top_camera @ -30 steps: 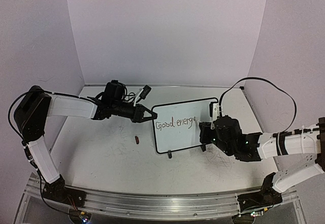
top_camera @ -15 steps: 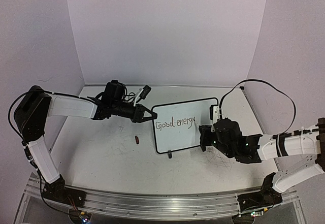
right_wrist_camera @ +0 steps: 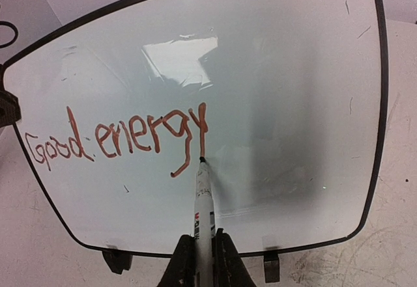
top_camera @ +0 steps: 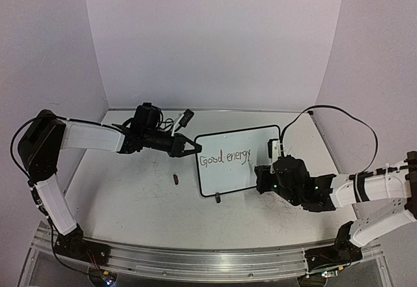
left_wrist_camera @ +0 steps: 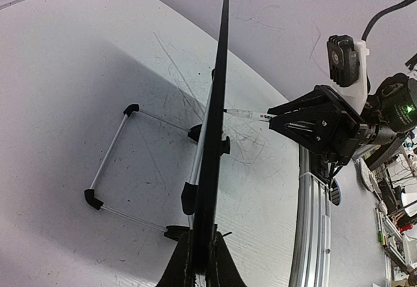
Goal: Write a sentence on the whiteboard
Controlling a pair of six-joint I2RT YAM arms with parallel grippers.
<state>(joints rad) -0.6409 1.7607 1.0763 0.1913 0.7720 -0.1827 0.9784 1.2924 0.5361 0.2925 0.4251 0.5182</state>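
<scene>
Moved: right jaws had slid slightly nearer, drawing the tail of the final "y".
Right jaws: clamped tight on a marker (right_wrist_camera: 204,202), tip touching the whiteboard (top_camera: 228,176) just below the "y".
Left jaws: pinched closed on the whiteboard's left edge; it stood on the tabletop (top_camera: 130,196).
Sentence (right_wrist_camera: 124,137): reddish "Good energy" on the board's left half.

whiteboard (right_wrist_camera: 293,105) showing a glossy smooth face catching glare, black rim looking like matt plastic, marker (right_wrist_camera: 204,202) showing a smooth white plastic barrel, stand (left_wrist_camera: 111,151) looking like bare metal rod, tabletop (top_camera: 130,196) looking matt and scuffed, rail (top_camera: 195,261) showing brushed metal
</scene>
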